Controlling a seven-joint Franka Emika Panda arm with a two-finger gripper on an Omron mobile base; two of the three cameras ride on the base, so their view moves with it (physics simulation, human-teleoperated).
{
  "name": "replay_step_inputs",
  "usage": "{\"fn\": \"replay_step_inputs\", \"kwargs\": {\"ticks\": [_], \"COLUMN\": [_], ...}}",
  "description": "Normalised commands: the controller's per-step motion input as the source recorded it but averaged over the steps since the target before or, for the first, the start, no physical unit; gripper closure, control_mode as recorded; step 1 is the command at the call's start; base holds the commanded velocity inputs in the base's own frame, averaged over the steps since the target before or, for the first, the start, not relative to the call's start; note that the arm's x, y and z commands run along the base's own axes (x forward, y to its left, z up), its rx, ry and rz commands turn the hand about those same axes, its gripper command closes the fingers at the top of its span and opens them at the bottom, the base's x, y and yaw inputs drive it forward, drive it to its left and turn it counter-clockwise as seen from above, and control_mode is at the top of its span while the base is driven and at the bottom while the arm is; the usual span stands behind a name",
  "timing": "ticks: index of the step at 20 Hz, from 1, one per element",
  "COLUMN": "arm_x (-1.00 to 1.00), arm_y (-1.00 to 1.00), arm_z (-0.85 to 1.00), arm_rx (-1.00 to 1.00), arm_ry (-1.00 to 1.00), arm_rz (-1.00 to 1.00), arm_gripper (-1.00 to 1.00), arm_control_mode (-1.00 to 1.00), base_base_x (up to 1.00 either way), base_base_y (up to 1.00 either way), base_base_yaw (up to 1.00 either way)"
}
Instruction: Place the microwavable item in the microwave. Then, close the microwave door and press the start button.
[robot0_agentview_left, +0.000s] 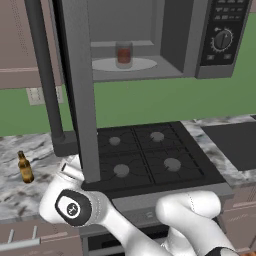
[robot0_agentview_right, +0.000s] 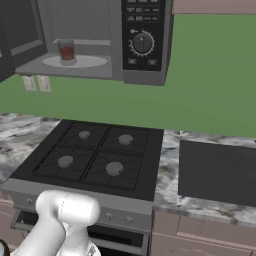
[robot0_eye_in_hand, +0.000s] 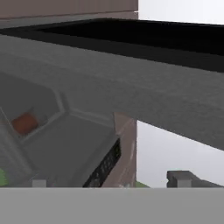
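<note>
The microwave hangs above the stove with its door swung wide open toward me. The microwavable item, a small glass cup with reddish-brown contents, stands upright on the white turntable inside; it also shows in the right base view. The control panel with its round dial is on the right. My gripper is open and holds nothing. It sits low by the door's lower edge. In the hand view the door's grey edge crosses close ahead, with the cup small beyond it.
A slim brown bottle stands on the marble counter left of the black stove. The door's long bar handle juts out on the left. A dark panel lies in the counter to the right.
</note>
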Motion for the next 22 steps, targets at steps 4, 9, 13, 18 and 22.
{"fn": "replay_step_inputs", "kwargs": {"ticks": [4,9,13,18,22], "arm_x": [0.00,0.00,0.00,-0.01,-0.02], "arm_y": [0.47,0.16,0.00,-0.01,-0.12], "arm_z": [-0.07,0.13,0.45,0.52,0.19], "arm_rx": [-0.21,-0.07,0.00,0.00,0.00], "arm_ry": [0.26,0.27,0.26,0.15,0.09], "arm_rz": [-0.22,-0.23,-0.22,-0.22,-0.16], "arm_gripper": [-1.00,-1.00,-1.00,-1.00,-1.00], "arm_control_mode": [-1.00,-1.00,-1.00,-1.00,-1.00], "base_base_x": [0.00,0.00,0.00,0.00,0.00], "base_base_y": [0.00,0.00,0.00,0.00,0.00], "base_base_yaw": [0.00,0.00,0.00,0.00,0.00]}}
